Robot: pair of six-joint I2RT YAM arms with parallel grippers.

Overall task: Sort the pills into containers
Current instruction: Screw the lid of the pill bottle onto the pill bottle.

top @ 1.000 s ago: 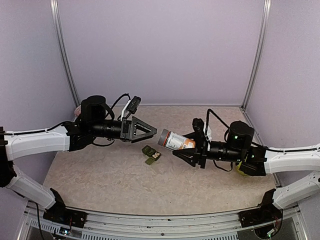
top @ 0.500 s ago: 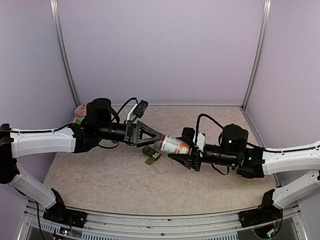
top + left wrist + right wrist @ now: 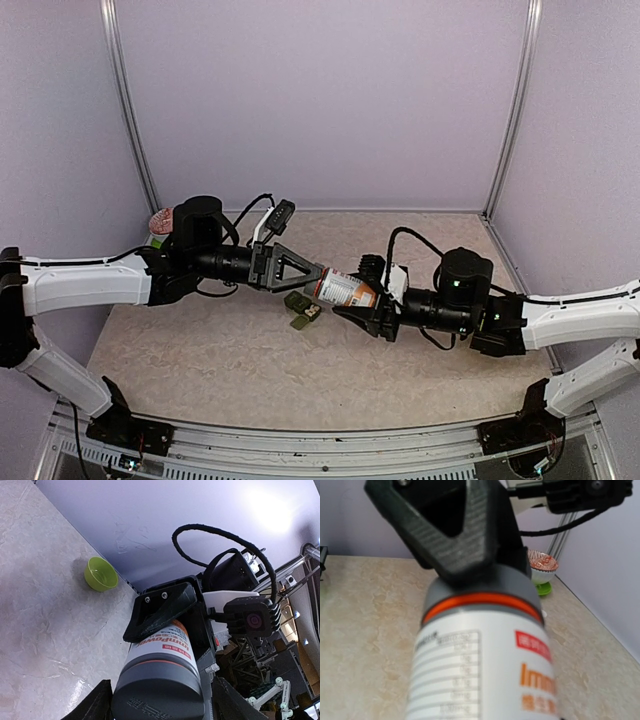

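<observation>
Top external view: the right gripper (image 3: 352,298) is holding a white pill bottle (image 3: 342,288) by its labelled body, pinched between its two fingers, with the bottle lying nearly level above the table (image 3: 200,370) and its dark cap (image 3: 159,700) pointing toward the left arm. The left gripper (image 3: 312,276) is sitting over that cap with one jaw on each side. The left wrist view is showing both jaws close against the cap wall, but whether they are pressing on it or merely flanking it cannot be told. The containers (image 3: 302,308), a small dark green strip, are lying on the table just below the meeting point of the two grippers, touched by neither; one end compartment is open, its lid flipped down in front. Whether any pills are in the open compartment is too small to read; pills are judged to be inside the bottle. A lime-green bowl (image 3: 100,574) is sitting by the right wall and a patterned bowl (image 3: 543,562) is standing in a corner, both well apart from the work. Handling judgement: the bottle is looking like stiff, light plastic with a glossy label, so the body is likely to be twisting in the grip when the cap is turned. The best hold on the cap is square across its side wall. The strip is appearing light and prone to sliding, so it is needing steadying while pills are going in
</observation>
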